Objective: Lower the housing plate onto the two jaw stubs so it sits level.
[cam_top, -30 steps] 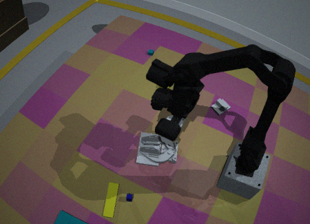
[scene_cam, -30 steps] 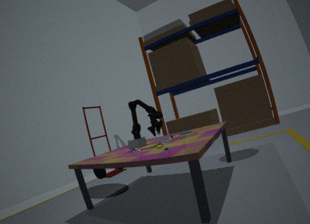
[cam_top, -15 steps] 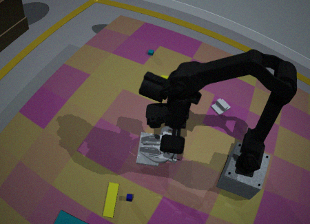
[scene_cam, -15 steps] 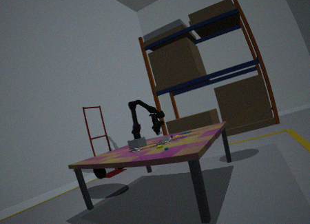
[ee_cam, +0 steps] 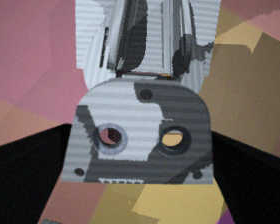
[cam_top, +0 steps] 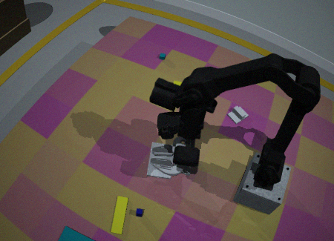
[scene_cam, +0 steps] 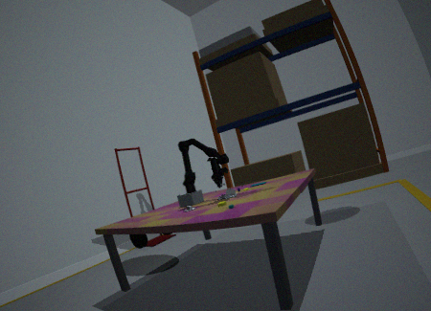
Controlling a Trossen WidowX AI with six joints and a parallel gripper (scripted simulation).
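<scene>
My gripper (cam_top: 178, 141) (scene_cam: 220, 185) (ee_cam: 139, 134) is shut on the grey housing plate (cam_top: 180, 142) (ee_cam: 131, 107), one finger at each side edge. The plate has a rounded far edge and two large holes. Table colours show through both holes, with no stub in them. The white base (cam_top: 157, 173) (ee_cam: 85, 47) lies on the table, beneath and beyond the plate in the wrist view. Two long grey jaws (cam_top: 162, 162) (ee_cam: 126, 37) lie side by side on it. The plate is held above the base's near end; the exact gap cannot be told. The fingers and plate hide the jaw ends.
A grey notched block (cam_top: 237, 115) lies near the arm's metal base (cam_top: 256, 205). A yellow bar (cam_top: 119, 215), a blue cube (cam_top: 139, 212) and a teal sheet (cam_top: 76, 235) lie on one side. A teal cube (cam_top: 162, 56) and a yellow block (cam_top: 177, 83) lie on the opposite side.
</scene>
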